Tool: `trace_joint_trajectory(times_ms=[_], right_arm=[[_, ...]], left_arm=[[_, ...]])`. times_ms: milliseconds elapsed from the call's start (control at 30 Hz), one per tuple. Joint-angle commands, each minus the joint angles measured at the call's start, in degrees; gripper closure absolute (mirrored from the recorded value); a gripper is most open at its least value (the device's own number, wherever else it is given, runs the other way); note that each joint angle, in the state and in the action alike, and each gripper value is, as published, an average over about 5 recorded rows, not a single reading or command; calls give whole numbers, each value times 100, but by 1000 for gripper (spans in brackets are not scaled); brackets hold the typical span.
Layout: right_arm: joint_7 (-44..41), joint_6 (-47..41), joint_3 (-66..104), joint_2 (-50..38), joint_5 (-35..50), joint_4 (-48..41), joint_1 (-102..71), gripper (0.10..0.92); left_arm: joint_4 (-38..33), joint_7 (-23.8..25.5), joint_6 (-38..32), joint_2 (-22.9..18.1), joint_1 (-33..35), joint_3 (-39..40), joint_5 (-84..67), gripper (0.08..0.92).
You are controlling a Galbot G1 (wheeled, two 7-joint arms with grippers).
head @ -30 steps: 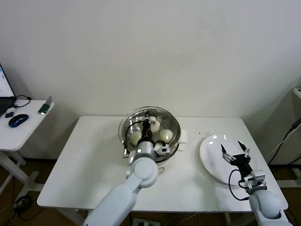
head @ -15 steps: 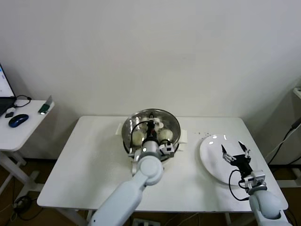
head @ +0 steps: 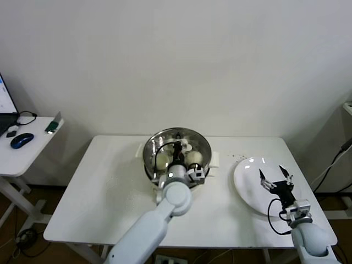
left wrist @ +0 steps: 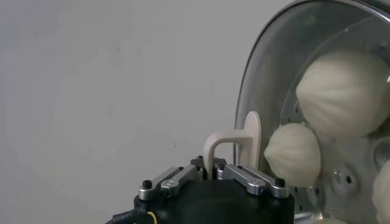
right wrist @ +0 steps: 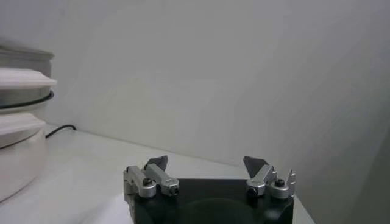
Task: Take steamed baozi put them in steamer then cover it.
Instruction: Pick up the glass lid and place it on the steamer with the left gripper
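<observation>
The steamer (head: 147,155) stands at the table's back middle, with the clear glass lid (head: 193,139) lying over it. Through the glass I see the steamed baozi (head: 161,161) inside; in the left wrist view two buns (left wrist: 343,91) show clearly under the lid (left wrist: 268,67). My left gripper (head: 178,147) is shut on the lid's white handle (left wrist: 226,146), above the steamer's middle. My right gripper (head: 276,177) is open and empty, just above the white plate (head: 246,175) at the right. It also shows open in the right wrist view (right wrist: 206,163).
A white side handle sticks out at the right of the steamer, with crumbs (head: 237,157) beside it. A side table (head: 22,154) at the far left carries a blue mouse (head: 21,141). The steamer's white base (right wrist: 18,152) shows far off in the right wrist view.
My left gripper has carried the lid a little to the right and set it level over the steamer. The right arm has not moved.
</observation>
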Motion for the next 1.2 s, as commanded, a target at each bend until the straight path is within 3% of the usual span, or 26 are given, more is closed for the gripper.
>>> trace_joint_trajectory(times_ms=[33,600,1200], right_arm=[[-26,21,36,-2,-3,-24,-17,203],[-158,-140,62,22,31,8,11,203],[-141,-431,46,-16,101,6,80,203]], left_arm=[[69,-40,280,23,-6,12,-28,845],[-74,-94,280,142,82,49,-115,818],[-1913,-136,280,809,984,9,-465,313]])
